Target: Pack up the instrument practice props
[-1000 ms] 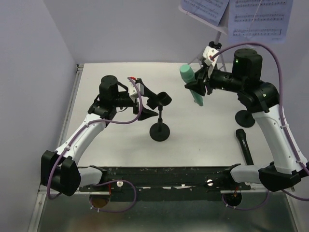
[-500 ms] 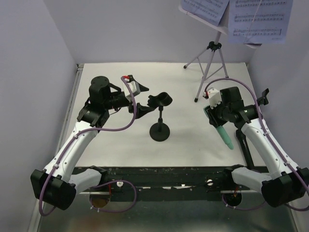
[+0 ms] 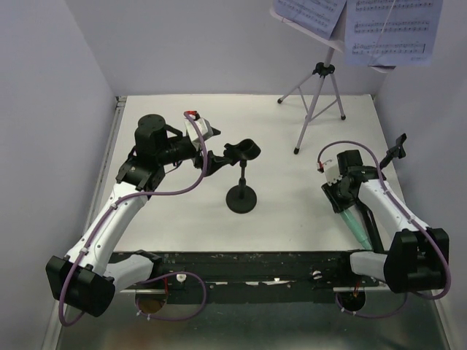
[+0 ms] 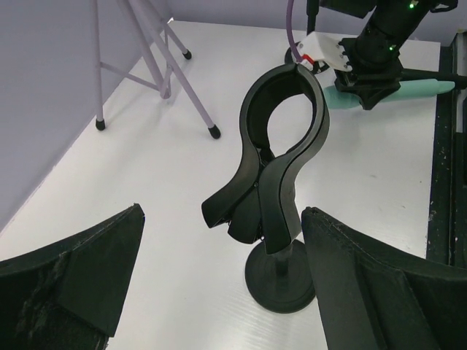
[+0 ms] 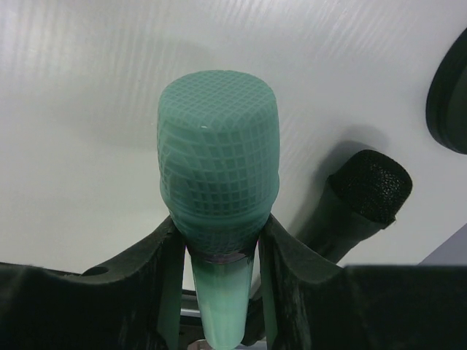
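Note:
My right gripper is shut on the mint-green microphone, low over the table at the near right. In the right wrist view its meshed head sticks out past my fingers, and the black microphone lies just beside it. My left gripper is open, just left of the clip of a short black round-based pole. In the left wrist view that clip stands between and ahead of my fingers. The second pole's clip shows behind the right arm.
The silver tripod stands at the back right, with sheet-music pages on its desk above. Its legs also show in the left wrist view. Lilac walls close the table on the left and at the back. A black rail runs along the near edge.
My right arm carried the mint-green microphone from high over the middle down to the near right, beside the black microphone. My left gripper drew back a little from the pole's clip.

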Controlling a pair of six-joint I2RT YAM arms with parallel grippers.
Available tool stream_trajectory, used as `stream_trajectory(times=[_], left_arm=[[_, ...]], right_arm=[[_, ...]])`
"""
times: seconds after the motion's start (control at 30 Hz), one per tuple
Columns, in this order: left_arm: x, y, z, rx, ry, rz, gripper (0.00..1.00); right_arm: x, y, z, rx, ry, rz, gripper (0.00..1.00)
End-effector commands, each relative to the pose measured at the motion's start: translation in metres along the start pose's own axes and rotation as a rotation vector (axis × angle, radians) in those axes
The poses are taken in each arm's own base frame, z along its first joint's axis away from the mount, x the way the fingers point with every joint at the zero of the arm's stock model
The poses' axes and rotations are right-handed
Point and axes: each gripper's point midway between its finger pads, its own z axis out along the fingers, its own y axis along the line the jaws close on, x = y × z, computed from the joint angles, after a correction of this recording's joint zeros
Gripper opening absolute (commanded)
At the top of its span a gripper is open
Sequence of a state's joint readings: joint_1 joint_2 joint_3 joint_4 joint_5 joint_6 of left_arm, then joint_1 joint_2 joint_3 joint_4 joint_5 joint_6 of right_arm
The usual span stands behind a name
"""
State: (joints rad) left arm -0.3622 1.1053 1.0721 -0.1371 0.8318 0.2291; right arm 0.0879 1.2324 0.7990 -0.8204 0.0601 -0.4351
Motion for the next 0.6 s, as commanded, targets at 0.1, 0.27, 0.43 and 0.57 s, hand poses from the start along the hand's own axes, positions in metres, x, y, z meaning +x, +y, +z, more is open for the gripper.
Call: stream_trajectory(times=[0.1,0.27,0.43,0.57], left_arm=[[-0.01,-0.001,-0.003,-0.013,-0.009,-0.006,0.99],[-0.013,-0.004,-0.005,-0.003,-0.004,0.003,0.99],[-0.016,-0.01,-0.007,0.027,-0.009,0.022,0.99],[-0.021,-0.013,-0.008,0.052,-0.016,0.058,0.99]], right_arm=[[0.012,-0.013,0.031,0.043,0.012,-0.116,0.0],[0.015,-0.027,0.04,0.079,0.021,-0.114,0.0],[0.019,-0.035,0.047,0.069,0.028,-0.096,0.0],[0.019,-0.031,0.049,0.042,0.025,-0.107,0.15]])
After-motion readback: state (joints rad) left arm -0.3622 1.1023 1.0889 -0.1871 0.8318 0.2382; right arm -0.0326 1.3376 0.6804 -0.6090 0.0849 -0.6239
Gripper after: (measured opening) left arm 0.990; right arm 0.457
